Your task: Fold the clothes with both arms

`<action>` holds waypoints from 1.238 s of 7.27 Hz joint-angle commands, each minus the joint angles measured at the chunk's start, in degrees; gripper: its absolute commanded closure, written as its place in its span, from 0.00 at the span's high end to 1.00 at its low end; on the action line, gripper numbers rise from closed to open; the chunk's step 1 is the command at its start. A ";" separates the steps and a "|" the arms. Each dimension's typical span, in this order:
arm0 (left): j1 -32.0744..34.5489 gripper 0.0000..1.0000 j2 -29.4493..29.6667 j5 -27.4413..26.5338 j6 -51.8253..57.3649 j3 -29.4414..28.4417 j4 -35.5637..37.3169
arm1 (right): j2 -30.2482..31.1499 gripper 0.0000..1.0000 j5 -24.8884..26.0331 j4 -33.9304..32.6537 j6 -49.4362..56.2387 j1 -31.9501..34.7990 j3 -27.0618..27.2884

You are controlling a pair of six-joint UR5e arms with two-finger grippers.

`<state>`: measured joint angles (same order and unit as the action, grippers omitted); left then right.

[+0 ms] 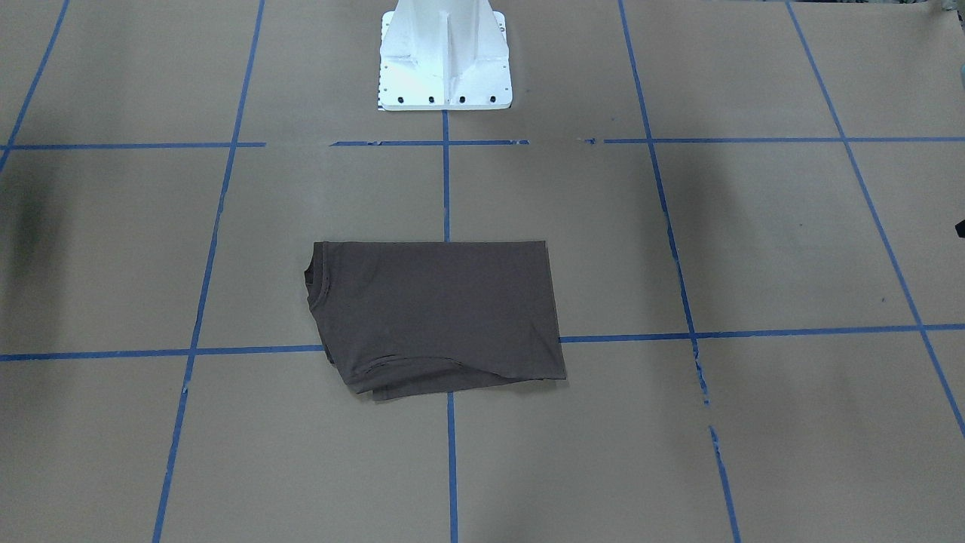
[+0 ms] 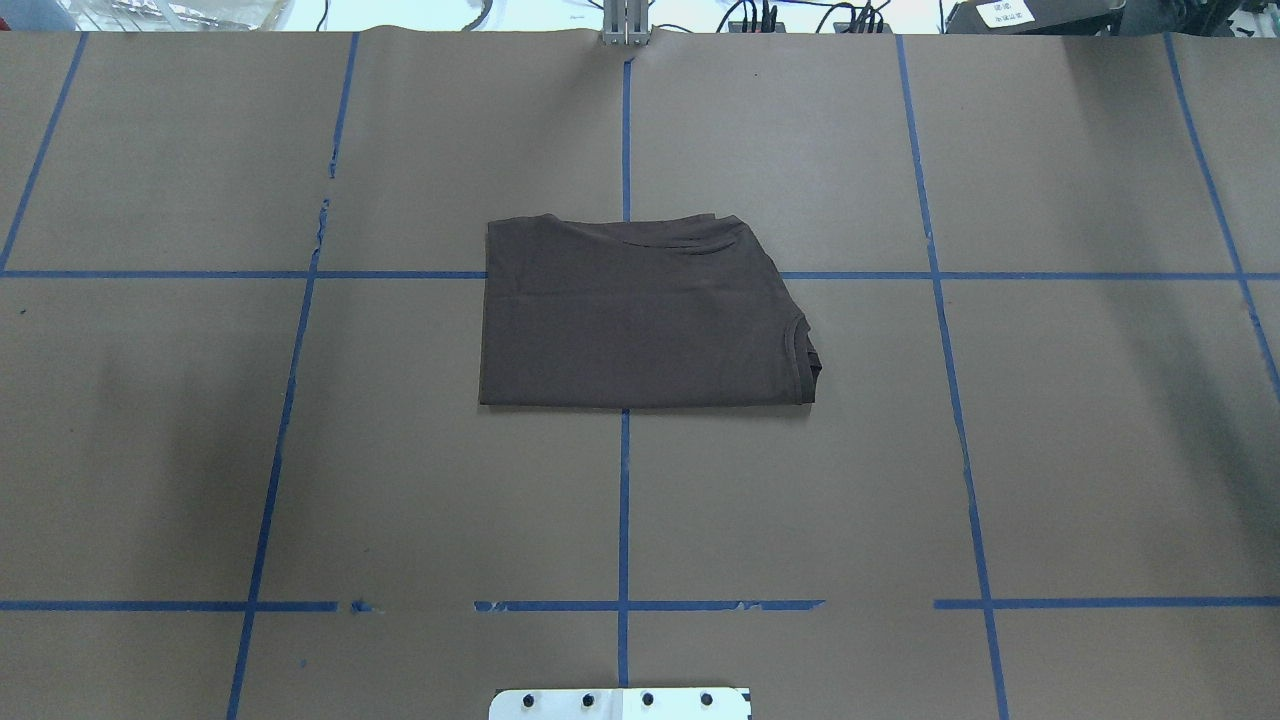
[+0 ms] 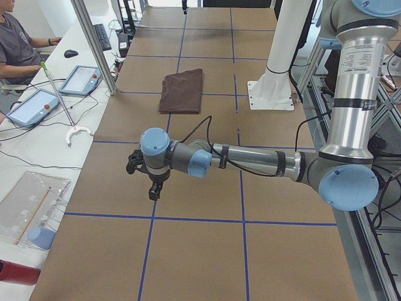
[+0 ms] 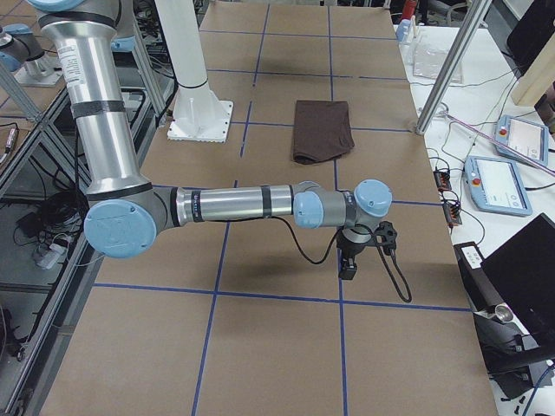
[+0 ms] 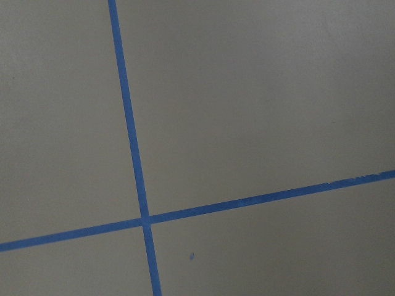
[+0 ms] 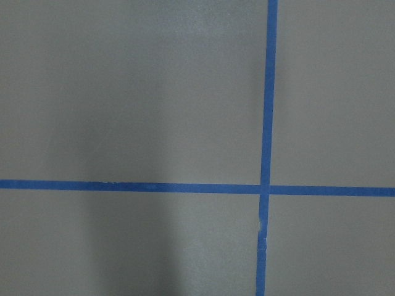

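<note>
**Overhead exterior view: the shirt folded at the middle, both arms held far out to the sides**

The T-shirt (image 2: 640, 315) lies as a flat, almost rectangular packet on the middle of the worktop (image 2: 400, 480), across the central blue tape line (image 2: 624, 500). Its collar (image 2: 805, 350) points to the robot's right. The near edge and the left edge are straight. The far edge shows several layers that do not quite match, and the corner by the collar is cut off at a slant.

To my judgement the folding is nearly or fully done, and this is why nothing touches the cloth.

The left arm (image 3: 250, 162) reaches well above the worktop toward the robot's left end, well apart from the shirt. The right arm (image 4: 234, 204) does the same on the other side. Each wrist camera sees only bare brown paper and a crossing of tape. Probably they are held so wide to keep the shirt uncovered.

The left jaws and the right jaws appear only in the side views, small and dark — whether they are open or closed, I cannot tell. Nothing hangs from them.

For one more fold, I think the layered far edge is the risk — a pinch there may take only some layers.
</note>
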<state>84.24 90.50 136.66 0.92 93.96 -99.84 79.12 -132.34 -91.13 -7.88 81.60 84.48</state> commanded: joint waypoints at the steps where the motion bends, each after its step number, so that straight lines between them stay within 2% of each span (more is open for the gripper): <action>1: 0.58 1.00 -3.48 -0.51 5.94 1.57 0.44 | -0.37 1.00 1.12 0.33 -1.08 -0.65 1.82; 5: 1.80 1.00 -1.38 -0.87 5.77 2.19 0.70 | 0.06 1.00 1.30 1.04 -1.08 -1.10 1.21; 6: 5.90 1.00 -1.29 -1.39 5.68 2.19 0.70 | 0.50 1.00 1.30 1.04 -1.17 -1.01 1.13; 9: 5.94 1.00 -1.21 -4.65 5.76 2.10 0.62 | 0.33 1.00 0.86 1.12 -1.17 -1.01 2.88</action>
<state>90.04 89.20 133.06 6.63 96.02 -99.20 79.49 -131.39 -90.07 -9.10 80.59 86.94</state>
